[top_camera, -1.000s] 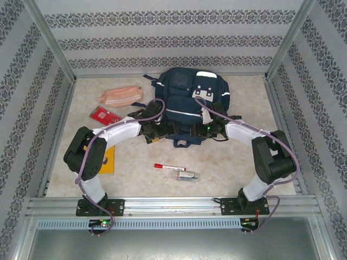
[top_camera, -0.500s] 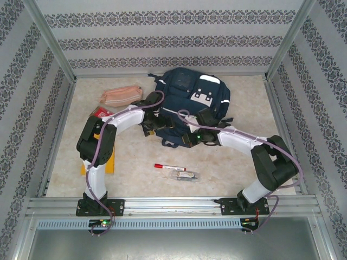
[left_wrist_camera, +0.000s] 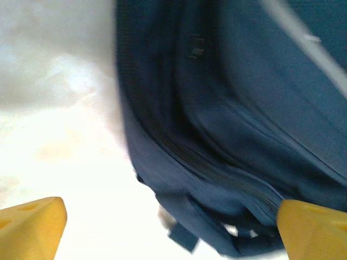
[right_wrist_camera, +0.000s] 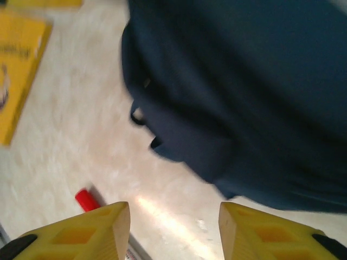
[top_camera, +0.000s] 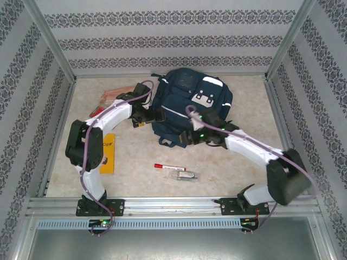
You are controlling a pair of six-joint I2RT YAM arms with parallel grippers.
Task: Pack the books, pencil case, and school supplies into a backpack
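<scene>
One backpack (top_camera: 187, 103), one yellow book (top_camera: 107, 153), one red-capped marker (top_camera: 169, 167) and one clear-wrapped item (top_camera: 184, 175) lie on the worktop (top_camera: 246, 105); my left claw (left_wrist_camera: 171, 219) and right claw (right_wrist_camera: 173, 216) both gape apart.

Backpack (top_camera: 190, 105): matt navy woven cloth, stitched seams seen. Worktop (top_camera: 135, 181): smooth, pale, stone-look, slight sheen noted. Book (top_camera: 107, 154): yellow paper cover. Marker (top_camera: 169, 167): smooth plastic. Left pincer (left_wrist_camera: 173, 233) and right pincer (right_wrist_camera: 171, 225): moulded in matt yellow plastic. Rails (top_camera: 173, 205): brushed metal.
</scene>
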